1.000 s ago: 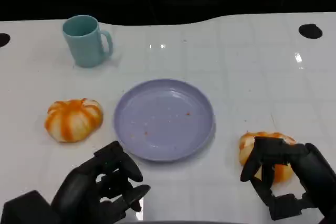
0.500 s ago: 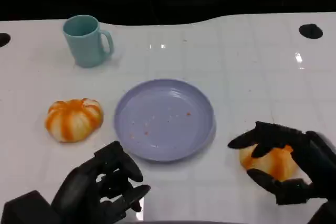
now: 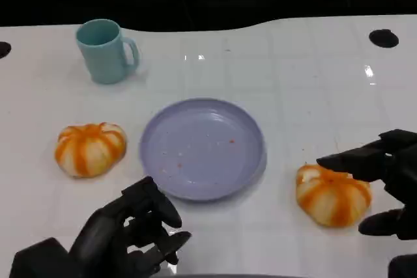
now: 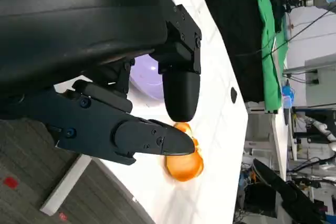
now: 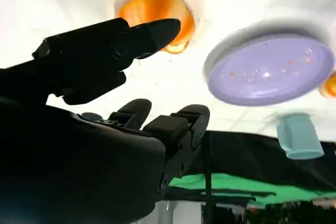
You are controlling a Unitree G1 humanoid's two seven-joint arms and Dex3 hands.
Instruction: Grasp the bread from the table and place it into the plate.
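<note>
White glossy tabletop [image 3: 306,83] lies bare between the near edge and the round lavender plate [image 3: 202,148]. Nearest, the left hand [image 3: 130,232] rests with fingers curled in, holding nothing. The right hand [image 3: 384,183] is spread, fingers apart above and beside the orange-and-white striped bread bun [image 3: 333,194] right of the plate. A second striped bun [image 3: 90,148] sits left of it; the teal mug [image 3: 104,51] stands beyond.

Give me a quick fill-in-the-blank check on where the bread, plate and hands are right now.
1. The plate holds no ____.
2. The mug is ____ in colour.
3. The right hand is ____ beside the right bread, not gripping it.
4. The left bread lies on the ____.

Missing words: bread; teal; open; table
</note>
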